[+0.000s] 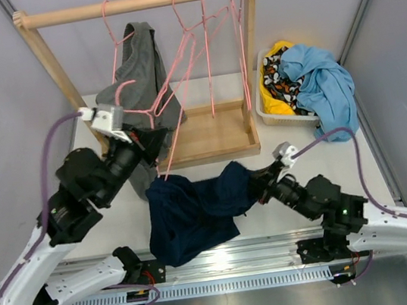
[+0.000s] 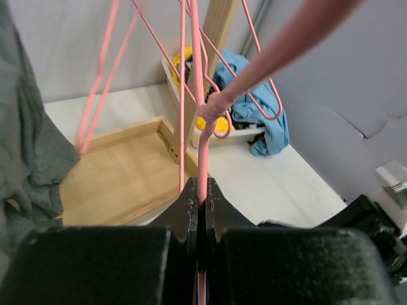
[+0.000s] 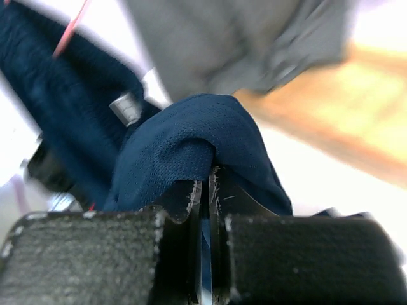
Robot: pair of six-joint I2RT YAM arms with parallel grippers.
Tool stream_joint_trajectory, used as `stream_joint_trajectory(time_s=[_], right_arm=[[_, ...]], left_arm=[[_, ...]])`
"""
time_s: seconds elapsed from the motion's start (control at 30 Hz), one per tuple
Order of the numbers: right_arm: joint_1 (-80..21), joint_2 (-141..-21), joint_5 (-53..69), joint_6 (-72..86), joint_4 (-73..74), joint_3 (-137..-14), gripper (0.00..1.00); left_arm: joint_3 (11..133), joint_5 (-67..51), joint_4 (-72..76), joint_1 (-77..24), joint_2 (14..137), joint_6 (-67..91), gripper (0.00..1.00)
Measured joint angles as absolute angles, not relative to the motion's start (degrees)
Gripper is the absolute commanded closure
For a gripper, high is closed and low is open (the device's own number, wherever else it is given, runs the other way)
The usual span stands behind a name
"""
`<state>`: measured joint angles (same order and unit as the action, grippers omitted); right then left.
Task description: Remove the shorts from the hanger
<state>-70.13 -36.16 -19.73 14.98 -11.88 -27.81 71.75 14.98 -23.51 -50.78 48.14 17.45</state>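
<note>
The navy shorts are held bunched in the air in front of the wooden rack, their right end lifted. My right gripper is shut on that end; in the right wrist view the navy shorts fold over the shut jaws of the right gripper. A pink hanger, off the rack's rail, slants down to the top of the shorts. My left gripper is shut on its wire; the pink hanger runs straight into the left gripper. Whether the shorts still hang on it is unclear.
A wooden rack with a tray base holds several pink hangers and a grey garment. A white basket of yellow and blue clothes stands at the right. Grey walls close in on both sides.
</note>
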Motion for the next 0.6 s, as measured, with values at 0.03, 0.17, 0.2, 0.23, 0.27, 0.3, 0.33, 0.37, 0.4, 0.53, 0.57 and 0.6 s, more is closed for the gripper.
stream_joint_trajectory(time_s=[0.03, 0.17, 0.2, 0.23, 0.27, 0.3, 0.33, 0.37, 0.4, 0.53, 0.57, 0.6], right_arm=[[-69.87, -34.72, -21.85, 13.50, -10.63, -28.84, 1.00], [-67.94, -28.51, -23.90, 8.67, -8.64, -32.64, 1.00], [-67.68, -27.83, -23.24, 8.03, -8.78, -33.61, 1.00], [-67.70, -27.79, -22.28, 7.77, -9.04, -34.41, 1.00], [-67.96, -28.25, -20.91, 7.70, -9.58, -34.94, 1.00], [-68.51, -29.19, -19.40, 7.77, -10.28, -35.07, 1.00], [-69.30, -30.68, -18.00, 7.88, -11.16, -35.05, 1.00], [-70.63, -32.82, -16.80, 7.94, -11.94, -35.05, 1.00], [-72.62, -35.44, -15.97, 8.01, -12.53, -35.03, 1.00], [-82.83, -46.89, -15.62, 7.27, -14.02, -35.31, 1.00], [-85.06, -49.74, -15.62, 6.96, -13.93, -35.38, 1.00], [-86.41, -52.23, -15.64, 6.70, -13.76, -35.38, 1.00]], left_arm=[[73.30, 15.88, -24.77, -50.78, 47.75, 17.41, 1.00], [72.44, 19.14, -22.68, -50.78, 38.68, 16.03, 1.00], [70.02, 19.53, -19.14, -50.78, 35.09, 15.29, 1.00], [66.65, 19.90, -14.52, -50.78, 31.22, 14.39, 1.00], [62.15, 20.23, -7.94, -50.76, 26.85, 13.58, 1.00], [58.11, 20.91, -2.35, -50.76, 23.09, 13.17, 1.00], [54.81, 21.65, 2.46, -50.76, 20.75, 12.84, 1.00], [52.12, 22.20, 7.66, -50.76, 20.16, 12.47, 1.00], [49.98, 22.28, 12.62, -50.76, 20.34, 12.34, 1.00], [42.70, 22.04, 26.24, -50.78, 27.14, 11.97, 1.00], [42.57, 21.58, 27.62, -50.76, 29.93, 12.01, 1.00], [42.65, 20.58, 29.19, -50.78, 32.18, 11.99, 1.00]])
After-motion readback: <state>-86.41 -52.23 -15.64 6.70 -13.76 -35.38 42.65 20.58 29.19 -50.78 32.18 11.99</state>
